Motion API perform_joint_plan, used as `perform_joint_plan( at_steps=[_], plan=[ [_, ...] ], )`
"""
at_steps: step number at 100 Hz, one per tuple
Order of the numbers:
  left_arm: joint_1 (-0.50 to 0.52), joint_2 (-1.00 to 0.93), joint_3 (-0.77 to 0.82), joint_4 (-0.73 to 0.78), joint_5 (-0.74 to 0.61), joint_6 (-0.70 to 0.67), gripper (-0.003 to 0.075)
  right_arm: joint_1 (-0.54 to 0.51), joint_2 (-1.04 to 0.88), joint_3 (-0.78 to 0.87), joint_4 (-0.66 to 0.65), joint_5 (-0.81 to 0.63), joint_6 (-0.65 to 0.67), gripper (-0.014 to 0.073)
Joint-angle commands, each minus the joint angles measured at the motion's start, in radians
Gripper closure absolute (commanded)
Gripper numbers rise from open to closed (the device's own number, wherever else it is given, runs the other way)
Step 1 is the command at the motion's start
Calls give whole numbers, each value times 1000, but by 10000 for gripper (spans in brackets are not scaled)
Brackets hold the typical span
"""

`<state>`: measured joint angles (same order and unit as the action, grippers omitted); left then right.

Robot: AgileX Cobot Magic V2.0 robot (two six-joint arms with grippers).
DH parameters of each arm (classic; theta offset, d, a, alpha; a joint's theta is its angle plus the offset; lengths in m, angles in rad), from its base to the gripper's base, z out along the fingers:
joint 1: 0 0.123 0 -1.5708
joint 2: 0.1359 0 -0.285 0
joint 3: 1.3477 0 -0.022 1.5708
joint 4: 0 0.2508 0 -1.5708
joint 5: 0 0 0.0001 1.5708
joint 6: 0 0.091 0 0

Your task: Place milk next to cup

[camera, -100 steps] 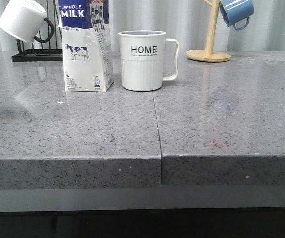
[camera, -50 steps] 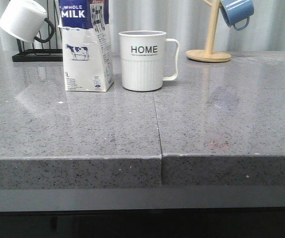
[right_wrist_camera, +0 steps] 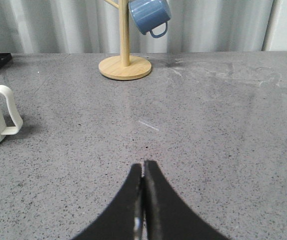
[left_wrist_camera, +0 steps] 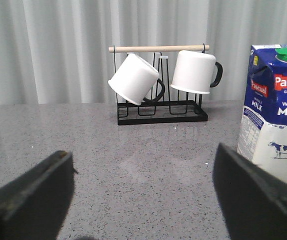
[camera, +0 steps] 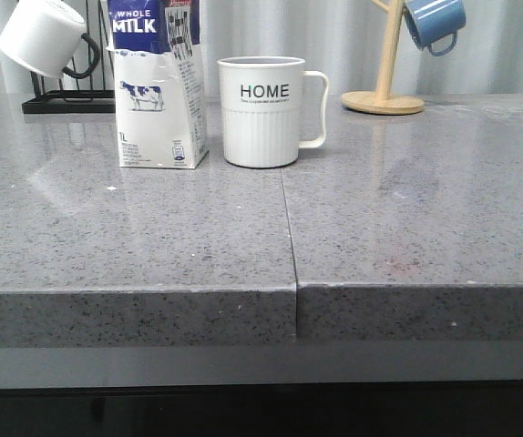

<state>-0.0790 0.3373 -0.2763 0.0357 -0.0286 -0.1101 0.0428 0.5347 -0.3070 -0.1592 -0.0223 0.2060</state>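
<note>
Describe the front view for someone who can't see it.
A tall milk carton stands upright just left of a white "HOME" mug on a grey stone counter. Behind them are a black mug rack and a wooden mug tree.

Milk (camera: 157,86) stands just left of cup (camera: 261,111) (both upright, apart).

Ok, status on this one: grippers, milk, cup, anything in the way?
Left gripper open, empty. Right gripper shut, empty. Milk upright beside cup, small gap. Nothing between them.
</note>
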Motion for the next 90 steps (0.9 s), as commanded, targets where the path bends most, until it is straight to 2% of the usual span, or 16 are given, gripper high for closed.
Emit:
perform_joint_plan(
  at_steps=[1, 12, 19, 90],
  plan=[
    [2, -8, -20, 1, -77, -9, 367, -6, 0, -26, -8, -70, 1, 715],
    [2, -8, -18, 1, -72, -9, 614, -6, 0, -26, -8, -70, 1, 715],
    [2, -8, -18, 1, -72, -7, 741, -6, 0, -26, -8, -70, 1, 715],
    [2, -8, -18, 10, -72, -2, 741, -6, 0, -26, -8, -70, 1, 715]
  ],
)
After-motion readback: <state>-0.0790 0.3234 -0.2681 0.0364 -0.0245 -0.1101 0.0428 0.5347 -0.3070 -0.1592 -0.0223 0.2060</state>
